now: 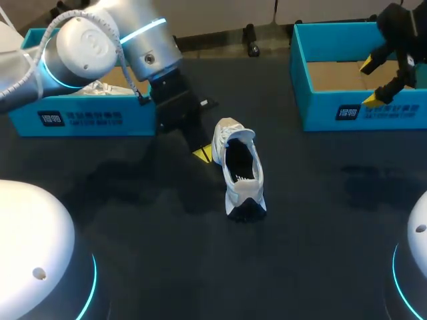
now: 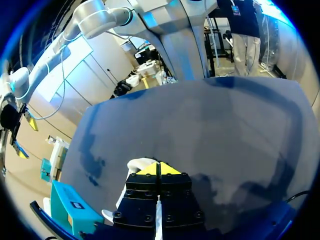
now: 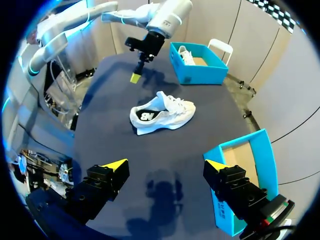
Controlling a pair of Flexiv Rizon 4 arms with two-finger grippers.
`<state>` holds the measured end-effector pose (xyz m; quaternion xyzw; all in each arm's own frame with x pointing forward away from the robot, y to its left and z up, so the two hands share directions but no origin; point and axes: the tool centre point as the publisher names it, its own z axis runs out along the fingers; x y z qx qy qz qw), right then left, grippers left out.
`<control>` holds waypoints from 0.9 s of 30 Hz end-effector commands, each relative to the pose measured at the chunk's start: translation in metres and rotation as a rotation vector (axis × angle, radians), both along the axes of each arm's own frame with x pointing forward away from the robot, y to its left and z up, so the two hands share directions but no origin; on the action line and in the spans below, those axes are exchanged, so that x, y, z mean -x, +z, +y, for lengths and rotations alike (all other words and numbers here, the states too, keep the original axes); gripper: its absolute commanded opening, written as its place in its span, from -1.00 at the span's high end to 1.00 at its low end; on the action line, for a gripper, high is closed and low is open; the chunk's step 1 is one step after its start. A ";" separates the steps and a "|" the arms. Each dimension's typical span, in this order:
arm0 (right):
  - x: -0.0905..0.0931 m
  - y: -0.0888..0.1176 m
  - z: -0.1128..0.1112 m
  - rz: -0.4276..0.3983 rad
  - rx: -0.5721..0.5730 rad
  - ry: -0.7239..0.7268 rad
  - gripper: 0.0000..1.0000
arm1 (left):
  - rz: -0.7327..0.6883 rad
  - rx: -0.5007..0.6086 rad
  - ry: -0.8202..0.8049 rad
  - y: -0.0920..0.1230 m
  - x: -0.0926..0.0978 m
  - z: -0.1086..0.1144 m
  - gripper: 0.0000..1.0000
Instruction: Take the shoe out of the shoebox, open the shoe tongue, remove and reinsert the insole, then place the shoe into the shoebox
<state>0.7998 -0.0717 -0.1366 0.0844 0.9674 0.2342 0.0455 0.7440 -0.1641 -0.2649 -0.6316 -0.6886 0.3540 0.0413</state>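
Note:
A white shoe (image 1: 239,170) lies on the black table near its middle, opening upward and laced end pointing away from me; it also shows in the right wrist view (image 3: 162,112). My left gripper (image 1: 203,155) hangs shut just left of the shoe, with nothing seen between its fingers. In its own view the closed yellow tips (image 2: 159,169) sit right beside the shoe (image 2: 139,164). My right gripper (image 1: 371,81) is open above the empty right shoebox (image 1: 360,110), fingers (image 3: 114,165) wide apart, far from the shoe.
A second blue shoebox (image 1: 80,119) stands at the back left with another white shoe (image 1: 100,87) inside. My left arm's big joints (image 1: 100,40) hang over that box. The right shoebox (image 3: 245,175) lies beside my right gripper.

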 end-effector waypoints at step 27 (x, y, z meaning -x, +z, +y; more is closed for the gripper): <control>0.000 -0.001 0.000 0.000 0.001 0.000 -1.00 | -0.117 -0.171 -0.149 0.000 -0.026 -0.018 1.00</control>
